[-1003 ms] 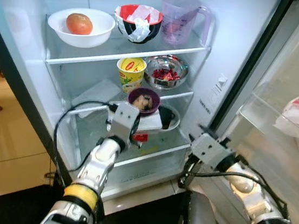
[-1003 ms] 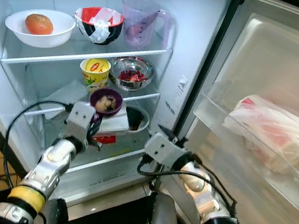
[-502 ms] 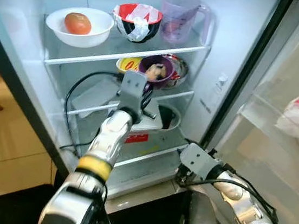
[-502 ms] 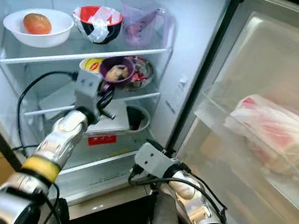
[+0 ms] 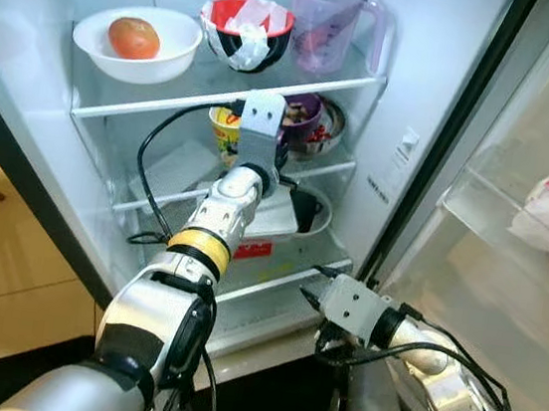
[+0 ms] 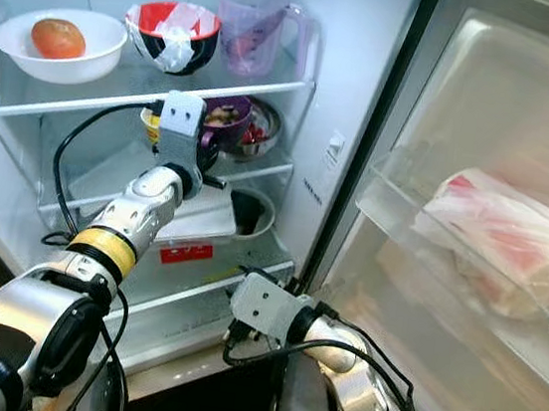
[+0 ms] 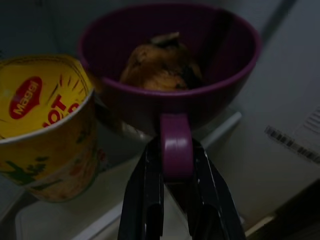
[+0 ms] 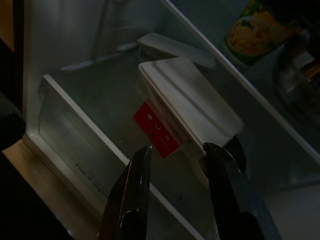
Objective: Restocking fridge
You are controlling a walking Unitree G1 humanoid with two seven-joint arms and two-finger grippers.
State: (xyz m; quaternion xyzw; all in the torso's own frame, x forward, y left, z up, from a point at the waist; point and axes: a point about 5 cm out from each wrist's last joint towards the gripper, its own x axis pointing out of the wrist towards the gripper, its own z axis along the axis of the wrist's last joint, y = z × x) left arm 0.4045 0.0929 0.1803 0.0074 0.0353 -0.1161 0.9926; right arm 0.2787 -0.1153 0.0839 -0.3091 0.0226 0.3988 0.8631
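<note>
The left tool (image 7: 172, 200) was clamped on the handle of the purple cup (image 7: 170, 85), holding it over the middle shelf (image 5: 329, 167) beside the yellow noodle cup (image 7: 45, 125) and the steel bowl (image 5: 327, 122). It needed to stay level, settle between them, then let go. The right tool (image 8: 175, 165) hung unclenched near the drawer (image 8: 90, 135).

On the top shelf (image 5: 217, 98) we see a bowl (image 5: 134, 43) at the left, another bowl (image 5: 246, 32) in the middle and a jug (image 5: 327, 22) at the right. Below, our left end effector (image 7: 175, 200) holds a cup (image 7: 170, 90) beside the noodle tub (image 7: 45, 130). A bag (image 6: 500, 243) lies in the door rack at the right.
</note>
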